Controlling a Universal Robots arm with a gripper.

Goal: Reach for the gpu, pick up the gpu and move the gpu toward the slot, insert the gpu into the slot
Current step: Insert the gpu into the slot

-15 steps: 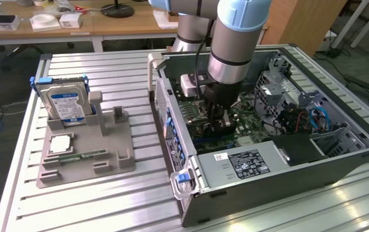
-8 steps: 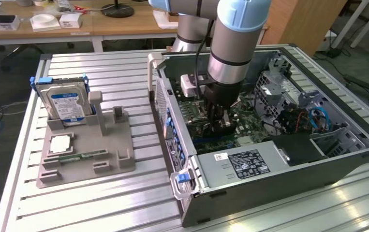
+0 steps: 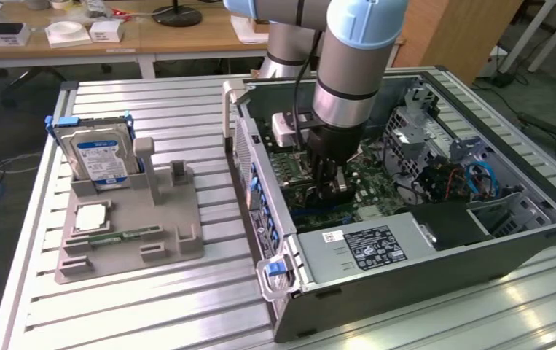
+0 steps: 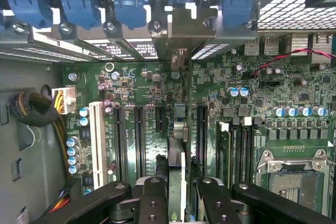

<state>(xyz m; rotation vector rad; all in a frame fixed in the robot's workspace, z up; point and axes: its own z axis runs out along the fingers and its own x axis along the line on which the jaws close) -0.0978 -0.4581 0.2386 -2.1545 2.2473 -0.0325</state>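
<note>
We see the gripper (image 4: 178,195) clenched on the gpu (image 4: 177,169), which stands edge-on between its fingers (image 4: 152,203), deep inside the open computer case (image 3: 404,284). The card sits over the motherboard (image 4: 147,85), aligned with the slot (image 4: 181,129) directly beneath it.

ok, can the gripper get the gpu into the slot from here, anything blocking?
Probably yes. The gripper is shut on the gpu, edge-on over the motherboard between neighbouring slots, no cable or card crossing that lane. Its own slot is hidden beneath the card, so alignment can't be confirmed.
</note>
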